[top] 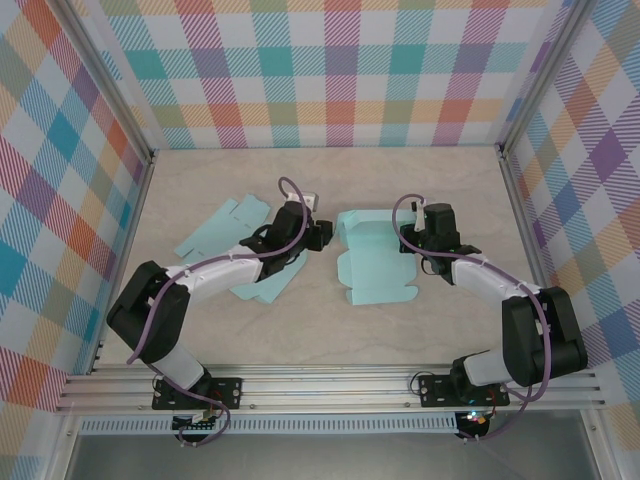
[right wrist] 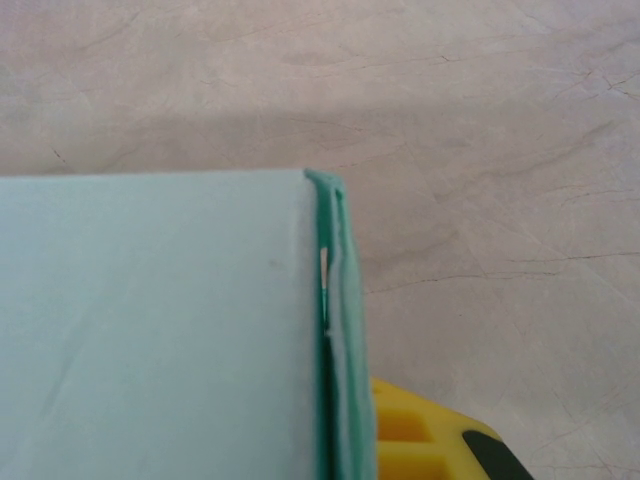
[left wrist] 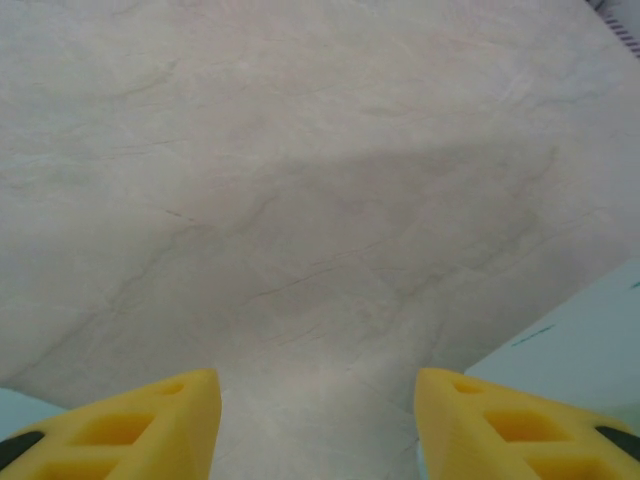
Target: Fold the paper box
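Observation:
The light teal paper box (top: 372, 262) lies partly folded in the middle of the table, its far end bent upward. My right gripper (top: 416, 238) is shut on the box's right wall. In the right wrist view the doubled teal wall (right wrist: 335, 330) stands edge-on, one yellow finger (right wrist: 425, 440) is pressed against its outer side, and the other finger is hidden behind the paper. My left gripper (top: 320, 235) hovers just left of the box, open. In the left wrist view its yellow fingers (left wrist: 150, 420) have bare table between them, with a corner of teal paper (left wrist: 590, 345) at the right.
One flat teal box blank lies on the left, partly under the left arm (top: 262, 282). Plaid walls enclose the table on three sides. An aluminium rail (top: 330, 385) runs along the near edge.

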You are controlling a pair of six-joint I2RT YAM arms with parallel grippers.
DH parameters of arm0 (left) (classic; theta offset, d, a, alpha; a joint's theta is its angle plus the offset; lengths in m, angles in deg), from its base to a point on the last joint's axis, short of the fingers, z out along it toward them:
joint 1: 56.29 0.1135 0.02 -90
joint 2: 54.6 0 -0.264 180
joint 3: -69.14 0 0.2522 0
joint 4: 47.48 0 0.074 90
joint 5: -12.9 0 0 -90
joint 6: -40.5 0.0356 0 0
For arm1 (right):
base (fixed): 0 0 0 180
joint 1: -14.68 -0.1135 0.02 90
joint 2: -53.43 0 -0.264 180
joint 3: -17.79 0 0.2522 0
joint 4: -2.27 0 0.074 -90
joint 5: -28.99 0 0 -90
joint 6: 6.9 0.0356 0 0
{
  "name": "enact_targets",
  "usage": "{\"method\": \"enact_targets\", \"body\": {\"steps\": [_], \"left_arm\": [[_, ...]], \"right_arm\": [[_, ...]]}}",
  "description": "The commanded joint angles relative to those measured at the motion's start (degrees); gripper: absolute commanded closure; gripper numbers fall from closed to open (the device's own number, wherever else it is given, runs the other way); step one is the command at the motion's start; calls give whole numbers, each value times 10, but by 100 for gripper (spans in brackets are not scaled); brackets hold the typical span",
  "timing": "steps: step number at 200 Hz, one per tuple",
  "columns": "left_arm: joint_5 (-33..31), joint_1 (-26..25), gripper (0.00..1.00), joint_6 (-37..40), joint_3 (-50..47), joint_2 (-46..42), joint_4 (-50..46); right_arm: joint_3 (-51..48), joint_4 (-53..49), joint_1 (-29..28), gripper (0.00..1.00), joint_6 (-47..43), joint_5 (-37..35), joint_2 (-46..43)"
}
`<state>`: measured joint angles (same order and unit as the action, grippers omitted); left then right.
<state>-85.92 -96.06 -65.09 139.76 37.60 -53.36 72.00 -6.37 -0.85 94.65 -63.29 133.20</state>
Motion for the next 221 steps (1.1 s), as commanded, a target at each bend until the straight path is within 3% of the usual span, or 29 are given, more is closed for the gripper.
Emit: {"method": "enact_targets", "body": {"steps": [1, 44, 95, 156, 221], "left_arm": [[41, -17, 46, -9, 7, 8, 32], [73, -44, 46, -19, 9, 26, 57], [69, -66, 46, 4, 2, 32, 78], [100, -83, 44, 93, 15, 26, 76], [65, -87, 44, 182, 33, 11, 9]], "right_arm": [[-1, 20, -3, 100, 10, 11, -2], [-1, 19, -3, 100, 10, 10, -2], [0, 20, -4, 100, 10, 11, -2], [-1, 19, -3, 100, 10, 9, -3], [-1, 19, -3, 100, 10, 9, -3]]}}
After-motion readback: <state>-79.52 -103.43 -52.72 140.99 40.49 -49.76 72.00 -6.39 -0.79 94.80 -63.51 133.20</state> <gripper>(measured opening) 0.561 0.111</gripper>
